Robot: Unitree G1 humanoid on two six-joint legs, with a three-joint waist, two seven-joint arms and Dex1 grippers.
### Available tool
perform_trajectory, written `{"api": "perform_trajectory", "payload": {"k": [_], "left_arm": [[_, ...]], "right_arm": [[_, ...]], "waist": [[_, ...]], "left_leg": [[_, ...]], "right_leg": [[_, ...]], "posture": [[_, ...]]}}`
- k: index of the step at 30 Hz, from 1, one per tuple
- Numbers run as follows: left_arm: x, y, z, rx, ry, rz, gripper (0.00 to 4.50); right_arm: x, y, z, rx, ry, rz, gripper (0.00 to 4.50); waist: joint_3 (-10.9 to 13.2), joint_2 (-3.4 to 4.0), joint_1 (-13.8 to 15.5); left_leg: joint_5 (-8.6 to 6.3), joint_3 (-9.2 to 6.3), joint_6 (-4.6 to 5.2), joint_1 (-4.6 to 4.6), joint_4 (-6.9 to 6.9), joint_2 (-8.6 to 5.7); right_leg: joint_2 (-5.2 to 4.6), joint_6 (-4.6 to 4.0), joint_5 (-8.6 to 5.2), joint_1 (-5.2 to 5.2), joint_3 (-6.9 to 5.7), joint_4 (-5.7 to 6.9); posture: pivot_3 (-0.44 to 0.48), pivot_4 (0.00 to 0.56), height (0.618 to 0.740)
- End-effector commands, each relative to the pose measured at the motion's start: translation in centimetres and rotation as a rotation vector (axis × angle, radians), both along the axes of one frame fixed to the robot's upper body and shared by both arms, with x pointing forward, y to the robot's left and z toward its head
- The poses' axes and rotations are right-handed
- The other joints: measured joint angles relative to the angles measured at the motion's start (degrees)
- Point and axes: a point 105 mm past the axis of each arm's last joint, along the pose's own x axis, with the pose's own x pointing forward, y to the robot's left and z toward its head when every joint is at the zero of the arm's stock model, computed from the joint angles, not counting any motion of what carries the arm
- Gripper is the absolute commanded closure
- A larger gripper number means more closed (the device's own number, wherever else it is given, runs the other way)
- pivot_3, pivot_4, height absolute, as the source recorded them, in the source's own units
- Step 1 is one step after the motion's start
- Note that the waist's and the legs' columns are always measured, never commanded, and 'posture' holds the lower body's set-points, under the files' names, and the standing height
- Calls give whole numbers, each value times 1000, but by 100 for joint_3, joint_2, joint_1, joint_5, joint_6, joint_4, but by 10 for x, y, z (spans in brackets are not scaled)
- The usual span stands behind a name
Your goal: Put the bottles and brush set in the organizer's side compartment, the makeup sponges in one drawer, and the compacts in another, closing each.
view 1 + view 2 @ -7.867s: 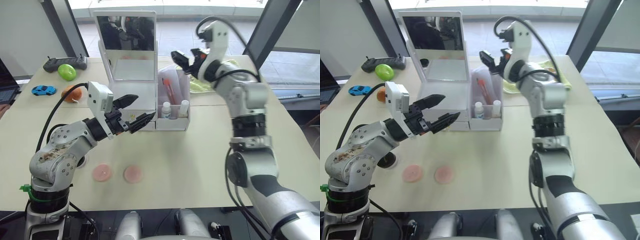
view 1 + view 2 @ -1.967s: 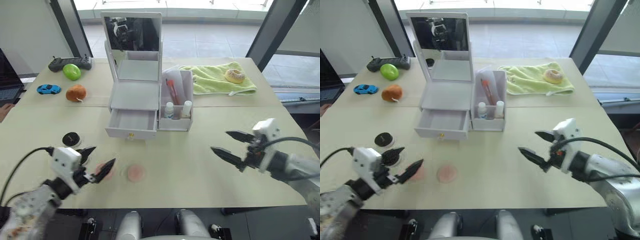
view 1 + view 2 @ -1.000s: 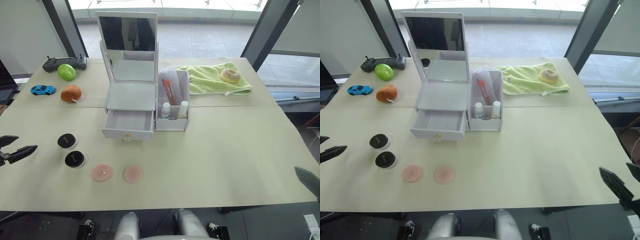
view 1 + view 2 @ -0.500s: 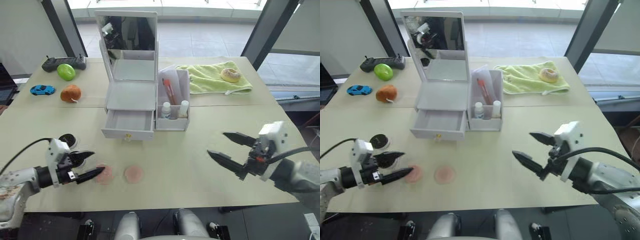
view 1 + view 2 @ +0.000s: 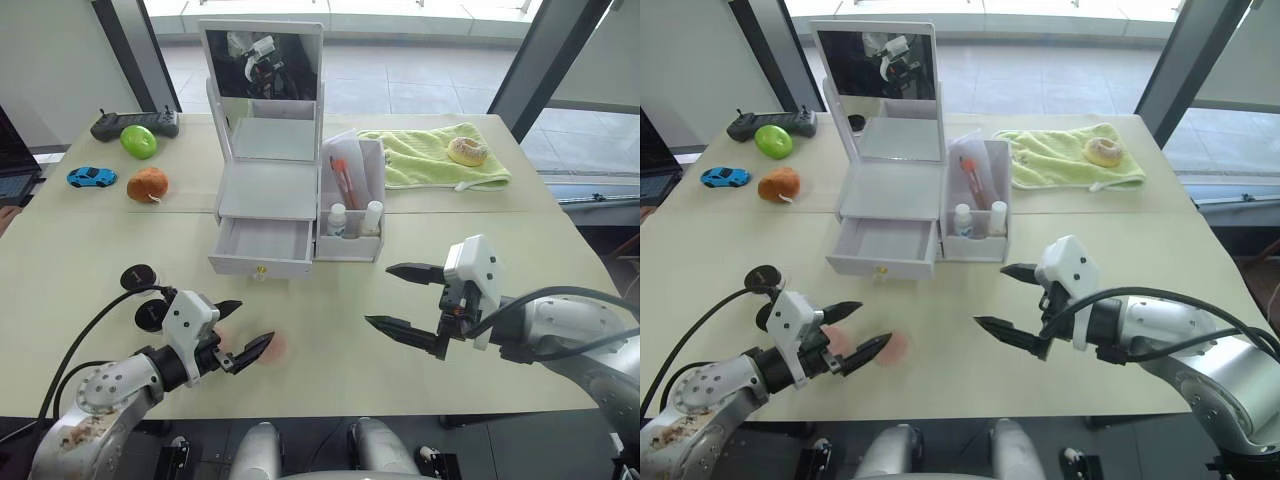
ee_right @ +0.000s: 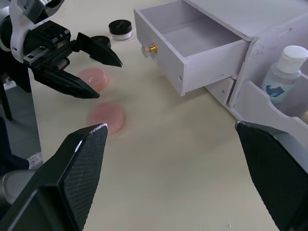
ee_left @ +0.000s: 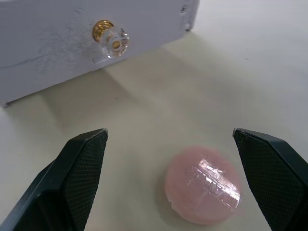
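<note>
We hold our left gripper (image 5: 238, 337) released low over a pink sponge (image 7: 202, 186), ready to grasp; our right gripper (image 5: 407, 308) waits released, centre-right.

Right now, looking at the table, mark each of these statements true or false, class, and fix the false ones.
1. The drawer is open and empty. True.
2. The left tool is shut on a sponge. False: it is open, with the sponges lying on the table.
3. Two bottles stand in the side compartment. True.
4. Both compacts are in the drawer. False: they lie on the table.
5. The right tool is open and holds nothing. True.
</note>
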Motion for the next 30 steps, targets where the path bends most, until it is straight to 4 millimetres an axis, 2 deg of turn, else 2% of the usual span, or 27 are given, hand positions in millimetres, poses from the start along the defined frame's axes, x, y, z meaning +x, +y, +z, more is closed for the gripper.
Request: {"api": "perform_trajectory", "payload": {"k": [1,12,20,30], "left_arm": [[-3,-3,3,25,-26,48,12],[-22,-17,-27,119,176,-153,12],[-7,-14,-43,217,151,-126,12],[5,-25,-38,231,149,-162,12]], "right_arm": [[1,4,6,7,-34,1,0],[8,4,16,-13,-56,21,0],[7,6,22,-5,-60,37,0],[6,6,26,11,-59,23,0]], "waist": [[0,4,9],[-5,24,-2],[-6,26,14],[-10,31,13]], "left_leg": [[0,-3,0,2,0,0],[0,-19,0,3,16,-2],[0,-22,0,1,16,-2],[0,-23,1,0,15,-2]], "right_leg": [[3,0,0,3,-1,0],[14,-6,0,-17,2,-2],[16,-7,0,-18,1,-3],[17,-7,2,-17,2,-1]], "posture": [[0,150,740],[0,150,740],[0,150,740],[0,150,740]]}}
